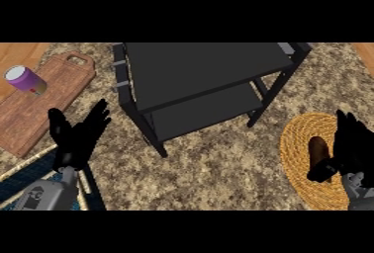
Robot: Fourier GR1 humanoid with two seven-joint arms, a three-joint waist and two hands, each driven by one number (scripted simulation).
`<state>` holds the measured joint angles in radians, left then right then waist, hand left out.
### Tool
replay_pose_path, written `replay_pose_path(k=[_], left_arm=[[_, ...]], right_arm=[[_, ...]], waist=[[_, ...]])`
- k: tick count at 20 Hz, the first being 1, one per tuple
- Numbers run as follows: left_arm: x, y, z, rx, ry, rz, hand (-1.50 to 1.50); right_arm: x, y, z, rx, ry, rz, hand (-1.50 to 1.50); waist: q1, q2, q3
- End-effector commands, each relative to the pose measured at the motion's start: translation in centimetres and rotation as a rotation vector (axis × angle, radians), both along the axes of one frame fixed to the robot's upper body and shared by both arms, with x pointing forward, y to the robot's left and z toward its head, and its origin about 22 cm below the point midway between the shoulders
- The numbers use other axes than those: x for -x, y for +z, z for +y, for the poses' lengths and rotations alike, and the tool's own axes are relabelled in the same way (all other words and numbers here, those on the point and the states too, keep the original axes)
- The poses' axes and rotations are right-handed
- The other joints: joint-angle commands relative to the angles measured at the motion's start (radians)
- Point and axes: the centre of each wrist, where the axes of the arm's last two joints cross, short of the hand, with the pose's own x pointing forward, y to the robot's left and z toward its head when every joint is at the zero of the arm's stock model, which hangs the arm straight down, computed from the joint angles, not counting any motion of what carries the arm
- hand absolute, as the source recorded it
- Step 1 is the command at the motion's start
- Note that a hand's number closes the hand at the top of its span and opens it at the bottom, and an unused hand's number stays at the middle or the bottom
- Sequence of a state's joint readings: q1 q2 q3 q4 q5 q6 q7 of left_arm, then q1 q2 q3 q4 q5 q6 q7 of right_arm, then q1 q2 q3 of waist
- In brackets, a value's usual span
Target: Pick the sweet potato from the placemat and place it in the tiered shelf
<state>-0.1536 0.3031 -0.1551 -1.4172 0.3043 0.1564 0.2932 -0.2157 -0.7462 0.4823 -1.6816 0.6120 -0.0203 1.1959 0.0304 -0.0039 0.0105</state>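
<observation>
Sweet potato point(318, 148) on placemat point(298, 141), right hand point(354, 148) alongside, fingers straight, left hand point(76, 141) open, upright

Open counter point(219, 168) between shelf point(205, 64) and placemat point(298, 168)

Black tiered shelf point(205, 69), golden woven placemat point(298, 143), dark brown sweet potato point(318, 148), speckled tan-and-brown counter point(219, 168), reddish wood-grain cutting board point(44, 106), purple white-topped cup point(26, 79)

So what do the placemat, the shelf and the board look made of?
Placemat: woven straw or rope, by its golden coiled rings. Shelf: probably metal, matte black, thin tiers and slim legs. Board: wood, brown grain with a handle hole.
</observation>
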Motion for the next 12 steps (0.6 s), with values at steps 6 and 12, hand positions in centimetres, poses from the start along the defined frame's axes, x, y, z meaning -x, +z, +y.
replay_pose_path(k=[6, 12], left_arm=[[2.3, -2.6, 3.6, -0.022, 0.078, 0.110, 0.00], [1.5, -2.9, 2.5, -0.003, 0.097, 0.113, 0.00]], right_arm=[[-1.7, -1.6, 4.2, 0.094, -0.175, 0.043, -1.50], [-1.5, -4.7, 3.9, 0.108, -0.176, 0.073, -1.50]], waist=[[-0.011, 0.005, -0.013], [-0.028, 0.005, -0.012]])
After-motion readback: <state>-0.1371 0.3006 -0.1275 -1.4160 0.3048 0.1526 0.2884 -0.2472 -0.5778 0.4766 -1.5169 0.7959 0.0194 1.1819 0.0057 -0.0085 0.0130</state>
